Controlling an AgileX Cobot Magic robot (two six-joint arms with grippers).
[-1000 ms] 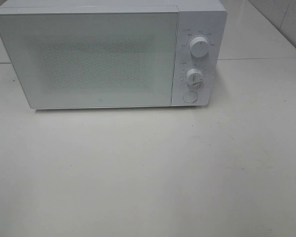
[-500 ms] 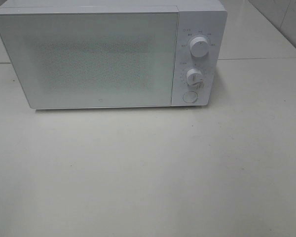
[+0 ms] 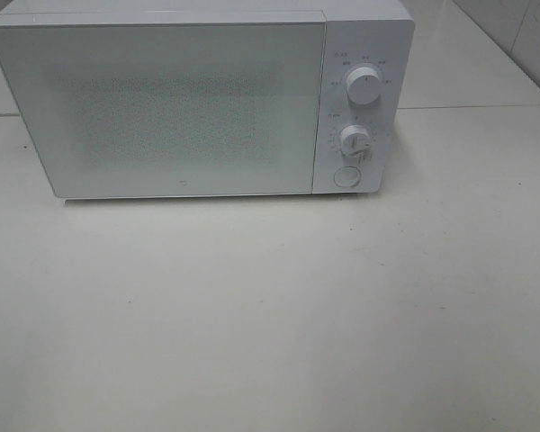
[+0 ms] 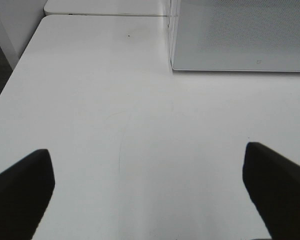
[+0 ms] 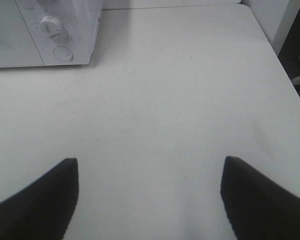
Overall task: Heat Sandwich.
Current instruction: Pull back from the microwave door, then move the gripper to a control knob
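A white microwave (image 3: 198,99) stands at the back of the white table (image 3: 270,315), its door shut. Two dials (image 3: 364,87) and a round button (image 3: 346,176) are on its right panel. The sandwich and its pink plate are out of view in every frame. Neither gripper shows in the exterior high view. My left gripper (image 4: 147,195) is open and empty over bare table, near the microwave's left front corner (image 4: 172,67). My right gripper (image 5: 149,200) is open and empty over bare table, with the microwave's control panel (image 5: 57,35) farther off.
The table's left edge (image 4: 10,80) shows in the left wrist view and its right edge (image 5: 282,60) in the right wrist view. A second table surface (image 3: 468,54) lies behind the microwave.
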